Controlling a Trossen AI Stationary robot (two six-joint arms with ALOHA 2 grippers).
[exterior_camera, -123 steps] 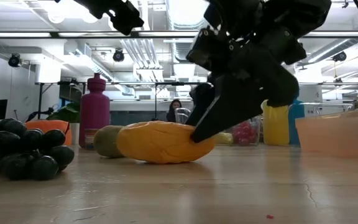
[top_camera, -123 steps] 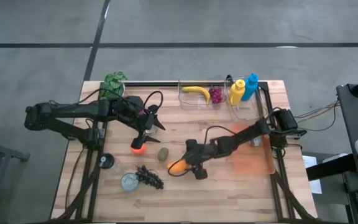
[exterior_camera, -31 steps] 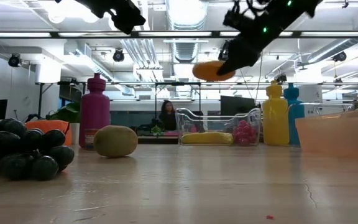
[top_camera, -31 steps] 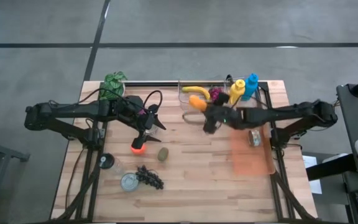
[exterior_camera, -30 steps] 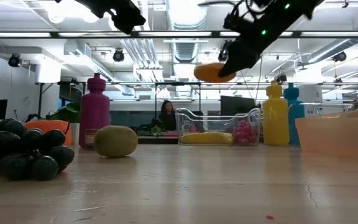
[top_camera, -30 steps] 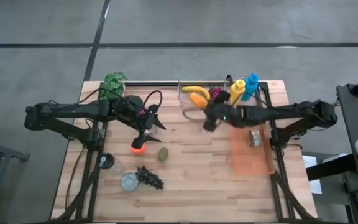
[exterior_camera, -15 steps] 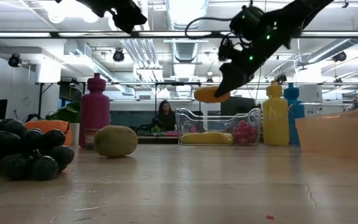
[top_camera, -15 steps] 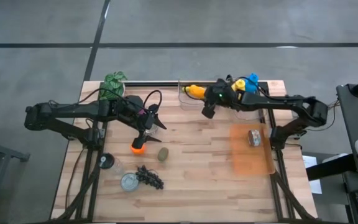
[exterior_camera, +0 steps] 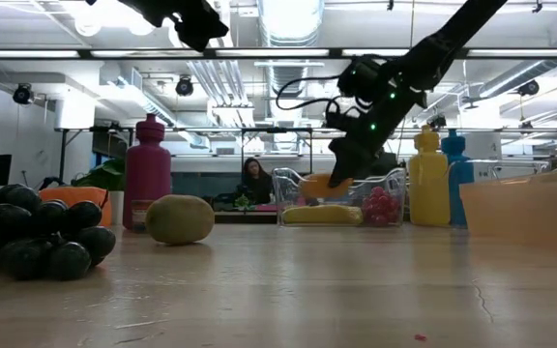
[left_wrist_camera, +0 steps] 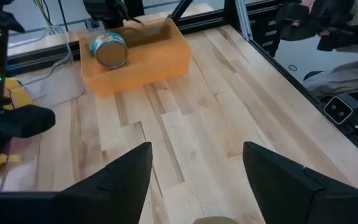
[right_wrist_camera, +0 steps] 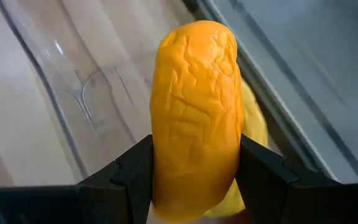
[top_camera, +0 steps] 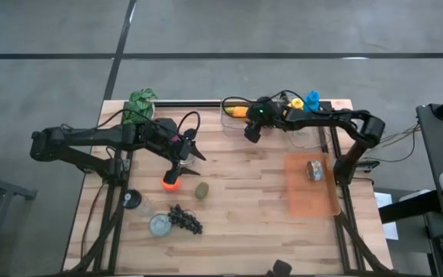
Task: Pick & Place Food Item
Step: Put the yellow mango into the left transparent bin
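A: Holding anything, the right jaws (right_wrist_camera: 194, 171)?

B: Yes, clamped on the orange food item (right_wrist_camera: 196, 112), one finger on each flank. In the overhead view they sit at about 12 o'clock on the worktop (top_camera: 237, 200), over the clear bin (top_camera: 229, 123) at the far edge.

A: And what is under the item?

B: A yellow banana (right_wrist_camera: 253, 118) lies just behind and below it, inside the bin. From table height the orange piece (exterior_camera: 319, 184) hangs level with the bin's rim, above the banana (exterior_camera: 322, 215) and beside the purple grapes (exterior_camera: 377, 207).

A: The left arm?

B: Its jaws (top_camera: 184, 154) stand wide apart at about 9 o'clock, hovering above the small orange cup (top_camera: 171, 181). A kiwi (top_camera: 201, 190) lies near it, dark grapes (top_camera: 185, 219) toward 7 o'clock.

A: Anything else?

B: An orange tray (top_camera: 311, 201) at 3 o'clock carries a tin can (top_camera: 313, 169).
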